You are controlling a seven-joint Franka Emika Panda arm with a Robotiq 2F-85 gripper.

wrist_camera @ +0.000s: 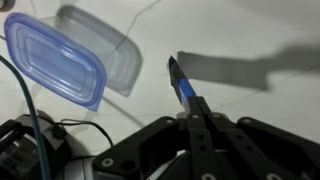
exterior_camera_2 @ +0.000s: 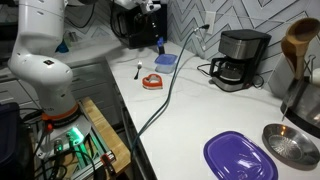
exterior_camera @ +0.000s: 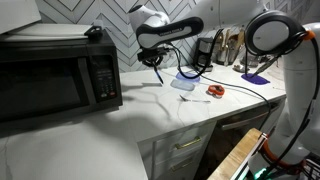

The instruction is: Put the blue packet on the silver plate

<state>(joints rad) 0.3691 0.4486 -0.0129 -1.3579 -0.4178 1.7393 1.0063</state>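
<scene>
My gripper [wrist_camera: 197, 108] is shut on the blue packet [wrist_camera: 183, 82], a thin dark blue strip that sticks out past the fingertips. It hangs above the white counter. In both exterior views the gripper [exterior_camera: 155, 58] [exterior_camera_2: 150, 32] is raised over the counter, with the packet [exterior_camera_2: 158, 45] dangling below it. The silver plate [exterior_camera_2: 291, 146] sits at the near right end of the counter, far from the gripper. In the exterior view with the microwave it shows at the far end.
A clear container with a blue lid [wrist_camera: 115, 50] lies below the gripper. A small red-orange object [exterior_camera_2: 151, 81] [exterior_camera: 215, 91] lies nearby. A purple plate [exterior_camera_2: 240, 158], a coffee maker [exterior_camera_2: 240, 58], a microwave [exterior_camera: 55, 75] and a cable [exterior_camera_2: 175, 80] are also there.
</scene>
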